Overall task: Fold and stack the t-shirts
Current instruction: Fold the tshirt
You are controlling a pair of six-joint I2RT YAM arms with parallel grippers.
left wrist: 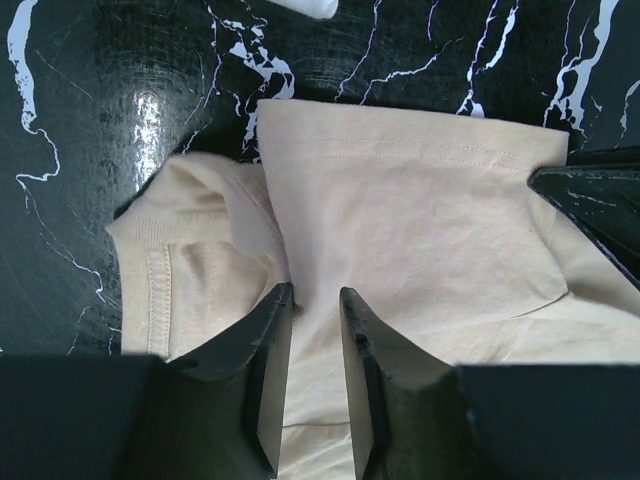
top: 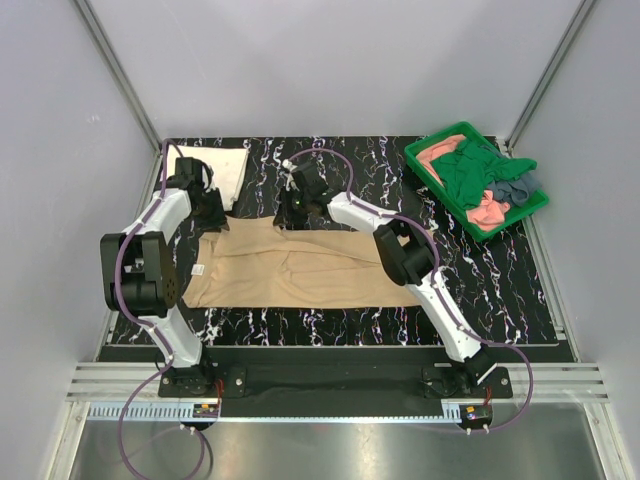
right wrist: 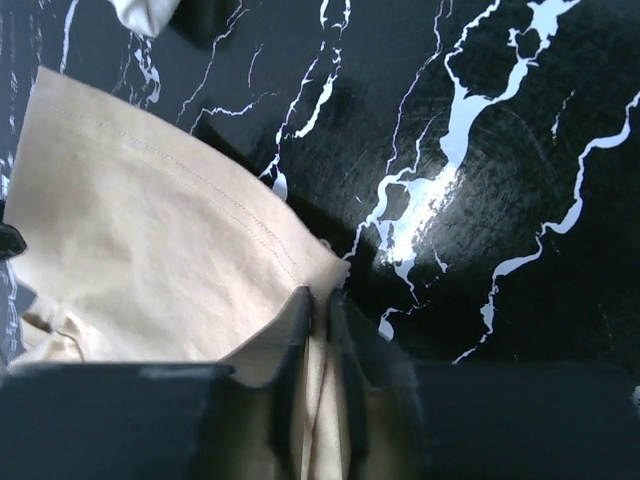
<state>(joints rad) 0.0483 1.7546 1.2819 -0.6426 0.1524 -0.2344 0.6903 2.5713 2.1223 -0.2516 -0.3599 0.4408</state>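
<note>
A tan t-shirt (top: 300,268) lies spread flat in the middle of the black marbled table. My right gripper (top: 284,214) is shut on the hem corner of its sleeve (right wrist: 318,300) at the shirt's far edge. My left gripper (top: 212,213) is at the shirt's far left corner. Its jaws stand a little apart over the tan cloth (left wrist: 400,220), with a fingertip (left wrist: 280,300) against the sleeve's edge. A folded cream-white shirt (top: 218,168) lies at the back left. Salmon-pink (top: 488,212), dark green (top: 470,172) and grey-blue (top: 515,187) shirts are piled in the tray.
A green plastic tray (top: 436,142) stands at the back right corner. The table's front edge (top: 330,345) runs just beyond the arm bases. Grey walls close in the back and both sides.
</note>
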